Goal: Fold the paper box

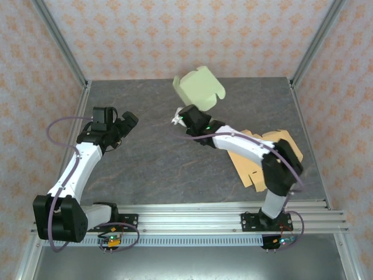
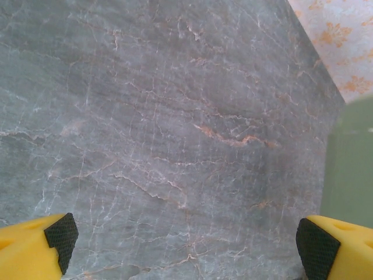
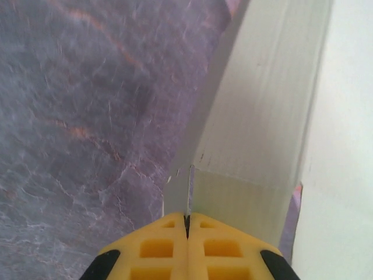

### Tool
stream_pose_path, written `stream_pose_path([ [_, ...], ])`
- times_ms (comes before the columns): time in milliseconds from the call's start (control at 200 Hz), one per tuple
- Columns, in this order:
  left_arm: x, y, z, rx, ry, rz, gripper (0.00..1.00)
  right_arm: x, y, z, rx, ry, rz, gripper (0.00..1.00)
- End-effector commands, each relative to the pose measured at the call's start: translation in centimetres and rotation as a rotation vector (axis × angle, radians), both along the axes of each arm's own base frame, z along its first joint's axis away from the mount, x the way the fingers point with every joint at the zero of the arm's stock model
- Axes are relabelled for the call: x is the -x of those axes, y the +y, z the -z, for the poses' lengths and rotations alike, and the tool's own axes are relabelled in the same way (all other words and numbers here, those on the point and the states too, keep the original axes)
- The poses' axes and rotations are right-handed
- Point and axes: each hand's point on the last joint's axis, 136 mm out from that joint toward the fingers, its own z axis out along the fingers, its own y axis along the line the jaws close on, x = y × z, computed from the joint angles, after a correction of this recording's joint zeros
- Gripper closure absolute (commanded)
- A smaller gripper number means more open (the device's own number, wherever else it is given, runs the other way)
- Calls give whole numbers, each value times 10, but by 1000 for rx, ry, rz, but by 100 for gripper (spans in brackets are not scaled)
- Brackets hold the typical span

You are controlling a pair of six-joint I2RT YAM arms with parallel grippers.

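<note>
The right tool (image 3: 187, 226) is pinched shut on a thin edge of the box (image 1: 198, 87). In the right wrist view the pale green sheet runs up and away from the closed pads, with a crease between two panels. From above, the box hangs clear of the worktop (image 1: 157, 157), held aloft near the back centre, its scalloped edges free.

The left tool (image 1: 127, 121) stands wide with nothing between its pads. It hovers over bare worktop on the left, well apart from the box. A green edge shows at the right side of its wrist view.

I judge the task to be at an early stage. The box is picked up but reads as a mostly flat blank. A side panel is already bent up along its crease, though no flaps are tucked. What seems left is the rest of the folding, which likely needs the left tool to come in and take a second edge.

As a container the box has no cavity yet and holds nothing. Brown cardboard (image 1: 289, 147) lies flat on the worktop under the right arm, untouched.
</note>
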Motion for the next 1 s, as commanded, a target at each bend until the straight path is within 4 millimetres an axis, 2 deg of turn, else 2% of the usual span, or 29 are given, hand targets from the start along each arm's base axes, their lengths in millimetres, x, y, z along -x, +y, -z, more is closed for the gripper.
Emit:
stream_pose_path([
  [0, -8, -2, 7, 55, -19, -6, 0, 6, -7, 13, 279, -65, 72, 100],
  [70, -8, -1, 17, 85, -4, -13, 0, 18, -1, 32, 323, -63, 71, 96],
  [125, -7, 4, 22, 103, 11, -28, 0, 29, 1, 42, 314, -43, 69, 86],
  [135, -7, 5, 23, 106, 13, -34, 0, 34, 1, 45, 307, -27, 65, 82],
  [235, -4, 17, 26, 120, 16, -77, 0, 69, -4, 61, 194, 148, 16, 71],
  [245, -4, 19, 26, 120, 14, -80, 0, 73, -4, 61, 176, 163, 6, 69],
  [260, -4, 21, 26, 118, 14, -85, 0, 79, -3, 64, 153, 191, -8, 60],
  [350, -2, 29, 22, 91, 9, -105, 0, 111, -2, 53, -22, 272, -90, 56],
  [405, -4, 32, 18, 79, -1, -112, 0, 125, -3, 39, -133, 271, -127, 55],
  [445, -7, 32, 16, 79, -11, -112, 0, 130, -3, 19, -242, 240, -140, 54],
  [491, -11, 32, 15, 80, -21, -110, 0, 136, -2, 2, -368, 220, -154, 47],
  [531, -15, 33, 16, 79, -27, -108, 0, 134, -1, -18, -509, 185, -147, 35],
  [541, -15, 33, 16, 78, -28, -106, 0, 131, -2, -24, -562, 168, -133, 29],
  [566, -18, 33, 17, 73, -33, -103, 0, 124, -6, -38, -663, 125, -86, 23],
  [611, -24, 32, 16, 59, -48, -95, 0, 103, -22, -58, -861, 53, 70, 17],
  [641, -28, 31, 17, 48, -53, -84, 0, 88, -38, -62, -994, 37, 211, 16],
  [696, -37, 27, 15, 24, -60, -55, 0, 68, -73, -59, -1212, 34, 515, 16],
  [746, -45, 21, 16, 11, -49, -19, 0, 57, -102, -36, -1344, 68, 828, 18],
  [776, -49, 15, 16, 7, -45, 7, 0, 55, -110, -21, -1399, 119, 980, 18],
  [871, -59, -8, 21, -10, -21, 76, 0, 57, -87, 18, -1483, 351, 1224, 17],
  [931, -60, -17, 24, -29, -11, 100, 0, 56, -62, 33, -1557, 480, 1273, 17],
  [996, -58, -16, 29, -50, -7, 93, 0, 50, -36, 47, -1642, 594, 1277, 17],
])
